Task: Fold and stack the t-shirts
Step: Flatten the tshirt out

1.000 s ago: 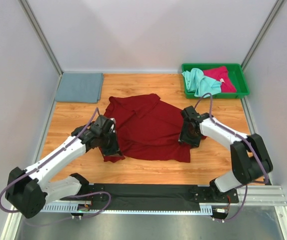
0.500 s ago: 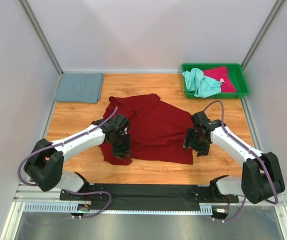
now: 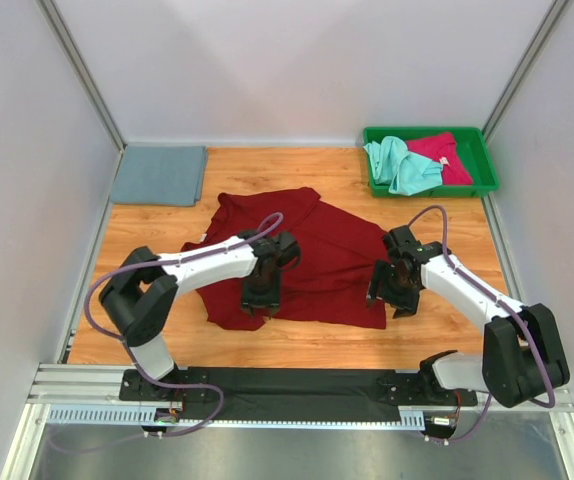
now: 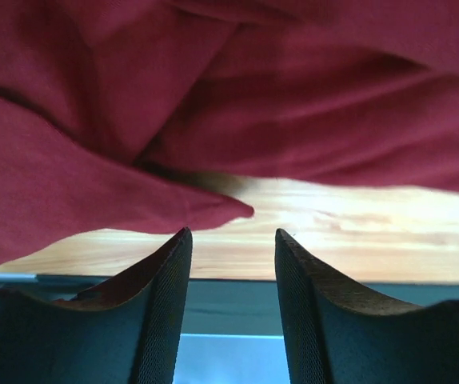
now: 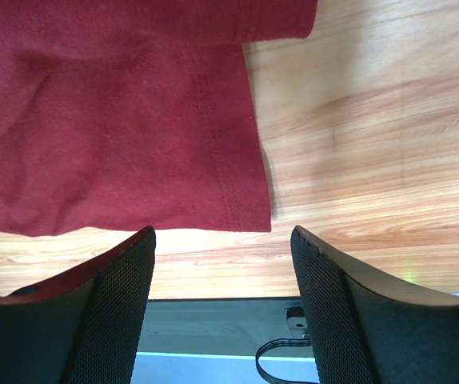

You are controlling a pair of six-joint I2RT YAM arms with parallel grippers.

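Dark-red t-shirt (image 3: 317, 250) lies rumpled on the desk (image 3: 447, 215) — left pincer (image 4: 233, 234) and right pincer (image 5: 223, 230) hover spread and empty at its near hem, likely poised to pinch that edge for folding.

- My left arm (image 3: 207, 262) is folded at the elbow near its base, and the white forearm stretches right towards the middle.
- Its wrist bends so that my left hand (image 3: 260, 300) points back towards the near edge.
- In the left wrist view, the left hand (image 4: 231, 234) has its two dark fingers (image 4: 161, 304) parted with a clear gap between them.
- My right arm (image 3: 467, 290) bends at the far right, and its forearm angles up and left.
- My right hand (image 3: 394, 298) also points to the near edge.
- In the right wrist view, the right hand (image 5: 223, 232) has its fingers (image 5: 117, 304) spread wider than the left pair.
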